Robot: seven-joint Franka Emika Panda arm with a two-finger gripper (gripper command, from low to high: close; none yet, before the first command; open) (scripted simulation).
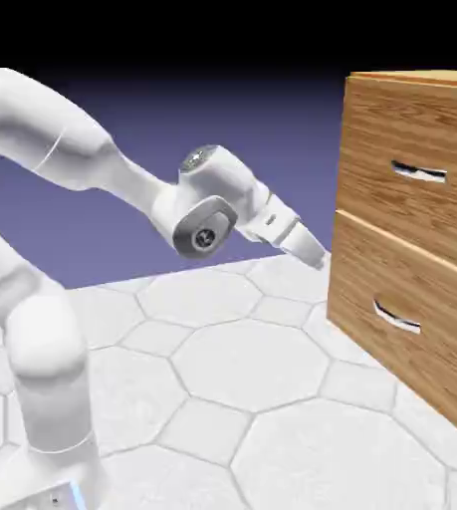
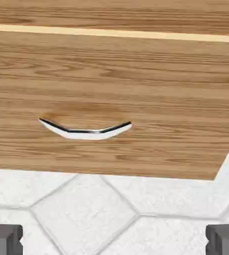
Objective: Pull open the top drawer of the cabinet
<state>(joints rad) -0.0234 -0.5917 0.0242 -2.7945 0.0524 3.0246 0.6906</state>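
The cabinet (image 1: 366, 100) of light-brown wood grain stands at the right of the exterior view. Its top drawer (image 1: 411, 204) sits flush, with a small silver handle (image 1: 418, 172). My gripper (image 1: 319, 257) hangs short of the cabinet front, near the seam between the two drawers, touching nothing. In the hand view the lower drawer (image 2: 111, 89) and its curved handle (image 2: 85, 130) fill the picture. Only a strip of the top drawer (image 2: 111, 12) shows above a pale seam. My gripper (image 2: 114, 241) is open, its grey fingertips (image 2: 5, 239) wide apart with nothing between them.
The lower drawer (image 1: 401, 349) with its own silver handle (image 1: 396, 317) sits under the top one, also flush. A white floor of hexagon tiles (image 1: 242, 369) runs from the arm's base to the cabinet's foot.
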